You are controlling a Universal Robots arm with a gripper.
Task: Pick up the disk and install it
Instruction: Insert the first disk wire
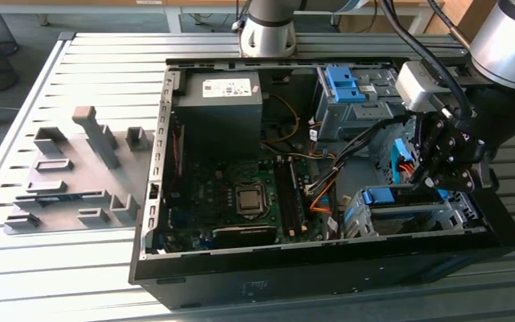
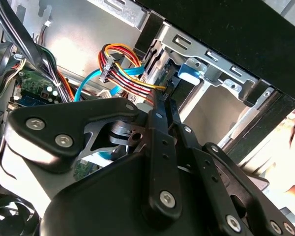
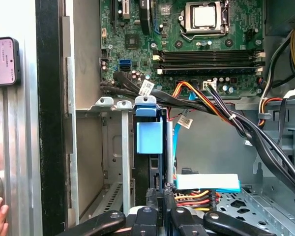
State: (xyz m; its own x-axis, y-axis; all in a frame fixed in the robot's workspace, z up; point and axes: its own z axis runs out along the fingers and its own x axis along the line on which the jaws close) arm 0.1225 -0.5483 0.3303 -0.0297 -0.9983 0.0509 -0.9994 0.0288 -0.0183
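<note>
Disk [image 3: 148,147] with its blue rail stands on edge, partway down in the grey bay [image 1: 407,216] near the case's front corner, my end effector [image 2: 163,105] shut empty at its end, and I think nearby wires [image 3: 206,105] might snag it.

Matt black metal hand [image 1: 444,176]; seemingly smooth blue plastic disk [image 3: 149,137] rail.

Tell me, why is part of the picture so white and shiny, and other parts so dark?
In the second wrist view, strong light washes out the far corner nearly white, while the gripper body looks black. In the first wrist view, the metal strip beside the case glares pale. In the exterior view, the case floor sits in shadow.
</note>
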